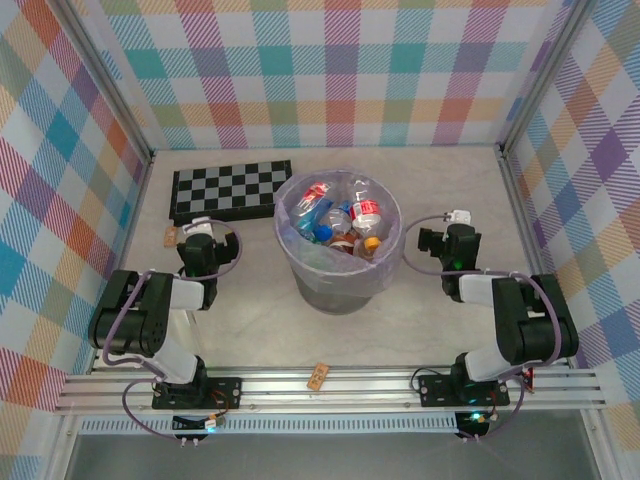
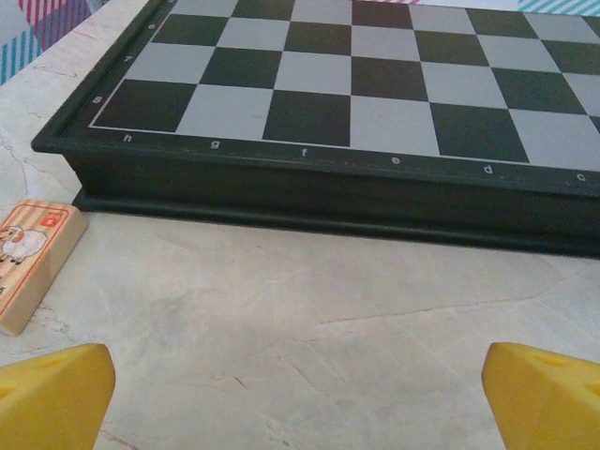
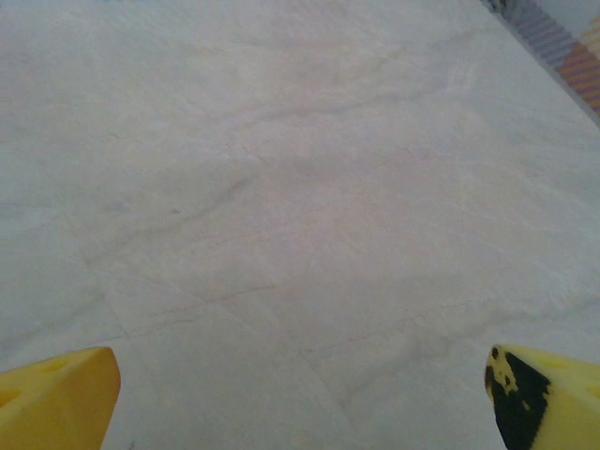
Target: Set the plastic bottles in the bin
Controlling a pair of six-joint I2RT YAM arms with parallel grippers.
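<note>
The grey bin (image 1: pixel 338 290) with its lilac liner stands mid-table, and several plastic bottles (image 1: pixel 345 220) with blue, red and orange caps lie inside it. My left gripper (image 1: pixel 197 229) rests left of the bin, near the chequered board, open with bare table between its yellow fingertips (image 2: pixel 52 398). My right gripper (image 1: pixel 458 220) sits right of the bin, also open, and its yellow fingertips (image 3: pixel 56 398) frame only bare marble.
A black-and-white chequered board (image 1: pixel 230 188) lies at the back left, its dark edge (image 2: pixel 319 192) close ahead of my left gripper. A small wooden block (image 2: pixel 33 262) sits beside it, the same block (image 1: pixel 170 236) seen from above. Another block (image 1: pixel 319 377) lies near the front rail.
</note>
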